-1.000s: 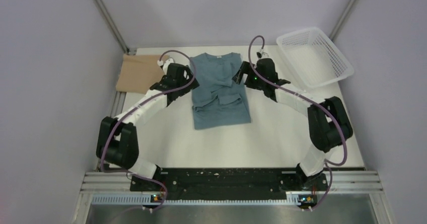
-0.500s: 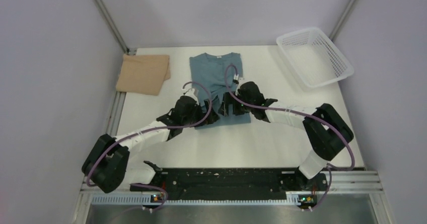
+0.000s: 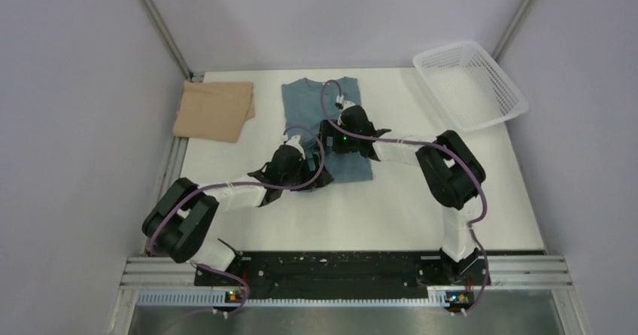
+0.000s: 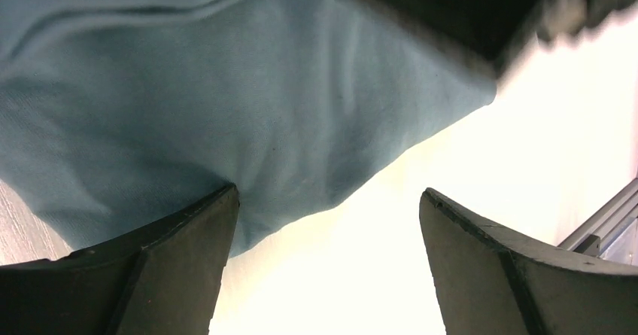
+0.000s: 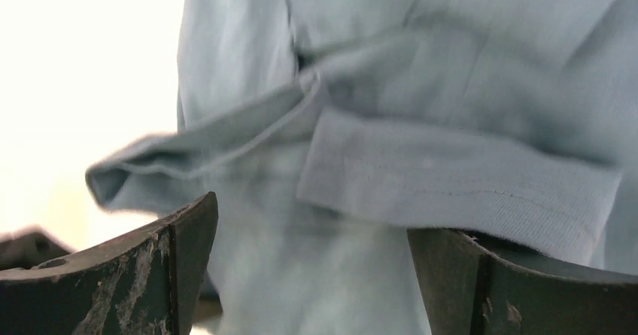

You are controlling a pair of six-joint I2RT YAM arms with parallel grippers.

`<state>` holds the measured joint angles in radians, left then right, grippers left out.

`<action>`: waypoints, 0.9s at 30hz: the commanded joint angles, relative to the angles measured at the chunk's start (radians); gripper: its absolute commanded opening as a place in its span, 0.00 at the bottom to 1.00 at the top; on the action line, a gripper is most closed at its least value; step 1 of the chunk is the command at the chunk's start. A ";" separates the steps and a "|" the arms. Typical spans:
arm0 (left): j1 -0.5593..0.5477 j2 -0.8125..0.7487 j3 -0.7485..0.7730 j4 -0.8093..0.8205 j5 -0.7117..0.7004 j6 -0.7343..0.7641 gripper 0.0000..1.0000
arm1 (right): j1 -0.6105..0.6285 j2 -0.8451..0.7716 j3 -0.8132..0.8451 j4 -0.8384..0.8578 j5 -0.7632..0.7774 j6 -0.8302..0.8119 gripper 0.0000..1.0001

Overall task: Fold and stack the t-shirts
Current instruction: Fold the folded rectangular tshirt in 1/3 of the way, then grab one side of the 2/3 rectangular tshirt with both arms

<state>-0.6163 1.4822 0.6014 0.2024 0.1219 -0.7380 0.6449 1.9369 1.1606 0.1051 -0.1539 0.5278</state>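
Observation:
The teal-blue t-shirt [image 3: 308,103] lies in the middle of the table, its sleeves folded in, collar toward the far wall. My left gripper [image 3: 314,175] is low at the shirt's near left corner, open; in its wrist view the hem corner [image 4: 226,109] lies between and beyond the spread fingers [image 4: 150,275], nothing gripped. My right gripper [image 3: 327,138] hovers open over the shirt's middle, its fingers [image 5: 135,275] straddling a folded-in sleeve [image 5: 451,177]. The tan t-shirt [image 3: 214,109] lies folded at the back left, apart from both grippers.
A white mesh basket [image 3: 470,83] stands at the back right corner. Grey walls close in on three sides. The two grippers are close together over the blue shirt's near half; the right gripper's dark body [image 4: 451,4] shows in the left wrist view.
Both grippers left the shirt's far sides and came toward me. The left one dropped to the near left corner; the right one swung in over the shirt's middle.

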 commanded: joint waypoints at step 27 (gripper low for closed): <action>-0.011 -0.499 -0.109 -0.371 -0.418 -0.062 0.99 | -0.155 -0.467 -0.353 -0.064 0.220 -0.010 0.92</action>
<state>-0.6273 1.0721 0.5934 -0.0658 -0.0959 -0.7300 0.4839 1.5303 0.9001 0.0082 0.0513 0.4728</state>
